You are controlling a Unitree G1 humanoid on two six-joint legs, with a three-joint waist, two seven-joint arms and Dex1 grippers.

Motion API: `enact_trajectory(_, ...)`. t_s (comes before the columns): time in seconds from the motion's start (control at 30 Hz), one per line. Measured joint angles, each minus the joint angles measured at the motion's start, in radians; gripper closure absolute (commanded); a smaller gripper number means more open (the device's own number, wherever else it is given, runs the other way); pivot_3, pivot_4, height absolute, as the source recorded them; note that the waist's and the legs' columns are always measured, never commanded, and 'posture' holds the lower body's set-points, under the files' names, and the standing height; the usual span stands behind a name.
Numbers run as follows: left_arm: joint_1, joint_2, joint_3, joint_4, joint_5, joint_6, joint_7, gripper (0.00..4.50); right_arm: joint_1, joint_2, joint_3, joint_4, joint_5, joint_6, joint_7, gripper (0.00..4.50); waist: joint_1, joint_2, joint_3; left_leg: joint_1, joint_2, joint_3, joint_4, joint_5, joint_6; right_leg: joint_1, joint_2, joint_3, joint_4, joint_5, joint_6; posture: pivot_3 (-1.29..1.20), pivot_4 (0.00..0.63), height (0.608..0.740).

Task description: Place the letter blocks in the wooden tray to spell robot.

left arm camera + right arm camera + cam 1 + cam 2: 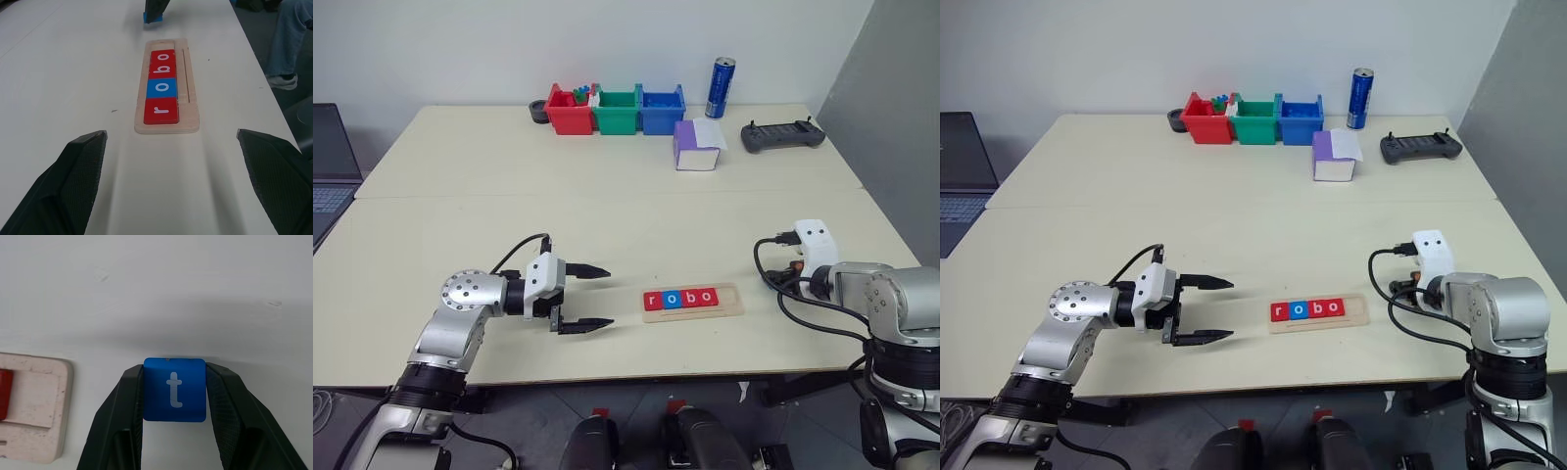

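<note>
The wooden tray (729, 302) lies near the table's front edge with four letter blocks in its groove: red r (653, 301), blue o (672, 300), red b (689, 298) and red o (707, 297). The slot at its right end (34, 399) is bare. My right gripper (174, 378) is shut on a blue t block (174, 389), held just above the table, a short way to the right of the tray's right end. My left gripper (608, 297) rests open to the left of the tray, pointing at it, with nothing between its fingers (78, 171).
At the back stand a red bin (569, 113), a green bin (617, 112) and a blue bin (661, 110), with a blue can (720, 87), a purple and white box (696, 147) and a black controller (782, 135). A laptop (331, 166) sits far left. A person's leg (293, 39) is beside the table.
</note>
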Motion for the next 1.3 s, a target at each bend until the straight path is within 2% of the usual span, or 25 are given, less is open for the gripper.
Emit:
enact_trajectory(0.1,0.000,0.000,0.000,0.000,0.000,0.000,0.000,0.00,0.000,-0.011,0.005,0.000,-0.001,-0.001,-0.001,1.45,0.000,0.000,0.000,0.000,0.000,0.000,0.000,0.000,0.000,0.000,0.000,0.000,0.000,0.000,0.000,0.00,0.150,0.740)
enact_trajectory(0.23,0.000,0.000,0.000,0.000,0.001,0.000,0.001,0.00,-0.004,-0.042,0.018,0.000,0.006,-0.002,0.014,0.05,0.000,0.000,0.000,0.000,0.000,0.000,0.000,0.000,0.000,0.000,0.000,0.000,0.000,0.000,0.000,0.00,0.150,0.740)
enact_trajectory(0.33,-0.004,0.000,0.000,0.001,0.001,0.000,0.001,0.00,-0.025,-0.163,0.049,0.021,0.025,-0.049,0.084,0.02,0.001,0.000,0.000,0.000,0.000,0.000,0.000,0.000,0.000,0.000,0.000,0.000,-0.001,0.000,0.000,0.00,0.150,0.740)
enact_trajectory(0.37,-0.009,-0.001,-0.001,0.003,0.002,0.000,0.001,0.00,-0.028,-0.247,0.079,0.039,0.033,-0.119,0.149,0.02,0.001,0.001,0.000,0.000,-0.001,0.000,0.000,-0.001,0.001,0.000,0.000,0.000,-0.002,0.000,0.000,0.00,0.150,0.740)
enact_trajectory(0.43,-0.018,-0.001,-0.001,0.008,0.003,0.000,0.000,0.00,-0.016,-0.413,0.145,0.070,0.026,-0.311,0.320,0.02,0.002,0.001,0.001,0.000,-0.001,0.000,-0.001,-0.001,0.002,0.000,0.000,0.000,-0.004,0.000,0.000,0.00,0.150,0.740)
enact_trajectory(0.5,-0.031,-0.004,-0.004,0.020,0.005,0.000,-0.001,0.00,0.020,-0.576,0.245,0.110,-0.021,-0.617,0.542,0.02,0.003,0.001,0.001,0.000,0.000,-0.001,-0.002,-0.001,0.002,0.001,0.001,-0.001,-0.006,0.000,0.000,0.00,0.150,0.740)
enact_trajectory(0.6,-0.044,-0.007,-0.009,0.037,0.013,0.000,-0.007,0.00,0.026,-0.672,0.373,0.251,-0.088,-0.980,0.848,0.02,0.001,0.001,0.001,0.000,0.000,0.000,-0.001,-0.002,0.003,0.001,0.001,-0.001,-0.006,0.000,0.000,0.00,0.150,0.740)
enact_trajectory(0.67,-0.051,-0.005,-0.009,0.039,0.016,-0.003,-0.017,0.00,-0.024,-0.658,0.451,0.404,-0.147,-1.163,0.985,0.02,-0.005,0.000,0.001,0.000,0.000,0.001,0.000,-0.002,0.003,0.001,0.001,0.000,-0.005,0.000,0.000,0.00,0.150,0.740)
enact_trajectory(0.8,-0.056,-0.002,-0.014,0.038,0.018,-0.006,-0.021,0.00,-0.217,-0.543,0.532,0.753,-0.260,-1.520,1.161,0.02,-0.010,0.001,0.002,0.002,0.000,0.003,0.000,-0.001,0.002,0.000,0.001,0.001,-0.002,0.000,0.001,0.00,0.150,0.740)
enact_trajectory(0.9,-0.045,0.005,-0.010,0.030,0.018,-0.005,-0.017,0.00,-0.311,-0.465,0.540,0.916,-0.278,-1.686,1.216,0.02,-0.007,0.001,0.002,0.002,0.001,0.002,0.000,-0.001,0.002,0.000,0.001,0.001,-0.001,0.000,0.000,0.00,0.150,0.740)
enact_trajectory(1.03,0.000,0.013,0.000,-0.011,0.017,0.003,0.000,0.00,-0.371,-0.399,0.563,1.082,-0.282,-1.827,1.226,0.02,0.000,0.001,0.002,0.001,0.000,0.003,0.001,-0.001,0.002,0.001,0.000,0.001,-0.001,0.000,0.000,0.00,0.150,0.740)
enact_trajectory(1.3,0.039,0.033,0.018,-0.062,0.016,0.022,0.030,0.00,-0.440,-0.316,0.585,1.281,-0.329,-1.944,1.229,0.02,0.003,0.001,0.002,0.002,0.000,0.003,0.002,-0.001,0.002,0.001,-0.001,0.002,0.000,0.000,-0.001,0.00,0.150,0.740)
